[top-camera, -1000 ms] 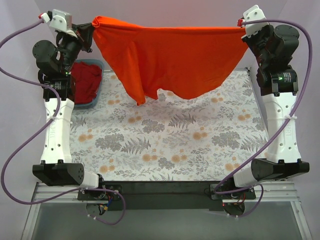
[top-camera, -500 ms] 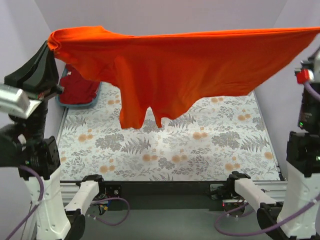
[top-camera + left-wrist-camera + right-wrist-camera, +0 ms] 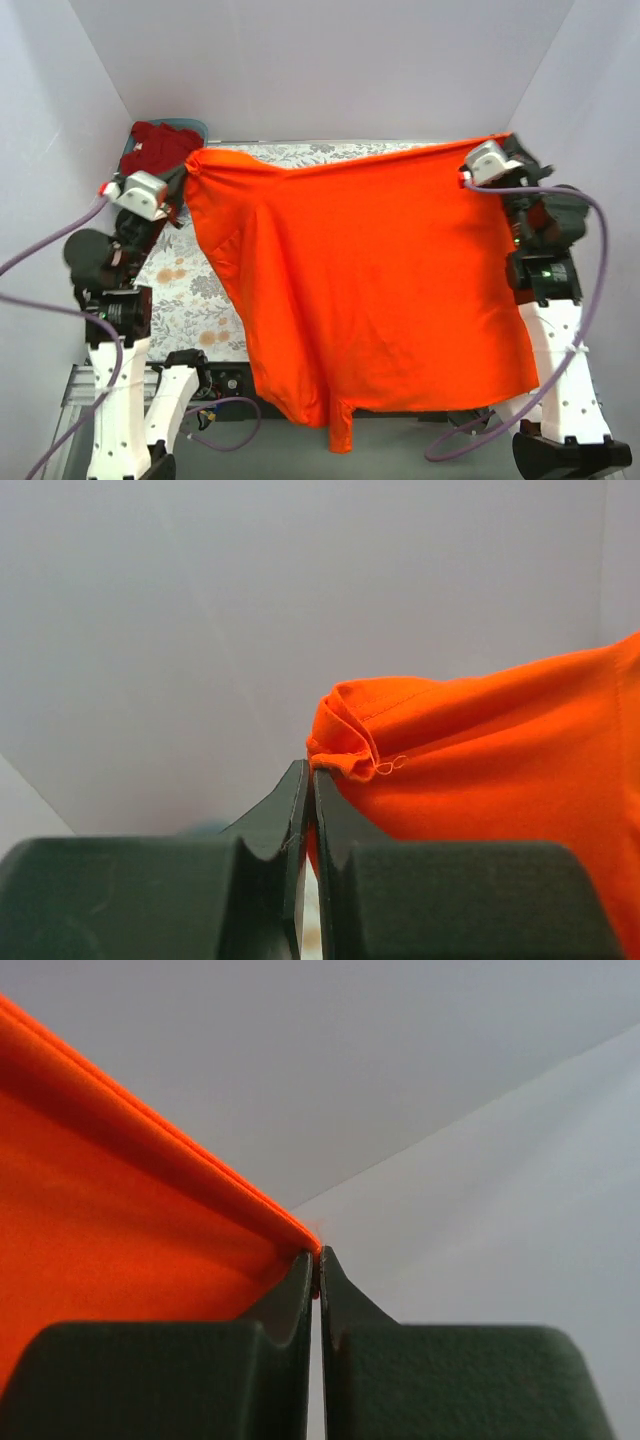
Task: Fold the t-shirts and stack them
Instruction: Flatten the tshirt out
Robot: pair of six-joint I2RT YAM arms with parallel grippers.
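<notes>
Stretched between both grippers, the bright orange-red t-shirt (image 3: 370, 280) hangs in the air and covers most of the table in the top view. My left gripper (image 3: 183, 178) is shut on its bunched left corner, and my right gripper (image 3: 508, 145) is shut on its right corner. The left wrist view shows the jaws (image 3: 311, 772) pressed together on a gathered fold of the orange cloth (image 3: 480, 770). In the right wrist view the gripper (image 3: 319, 1254) pinches the shirt's hemmed edge (image 3: 120, 1220). The darker crimson t-shirt (image 3: 158, 146) lies crumpled at the far left.
The crimson shirt sits in a blue bin (image 3: 192, 125) at the table's far left corner. A strip of the floral table cover (image 3: 190, 290) shows left of the hanging shirt. White walls close in the back and both sides.
Both arms swung the orange shirt up towards the camera and then down again. Its loose lower part has swept from the far end to hang over the near edge.
</notes>
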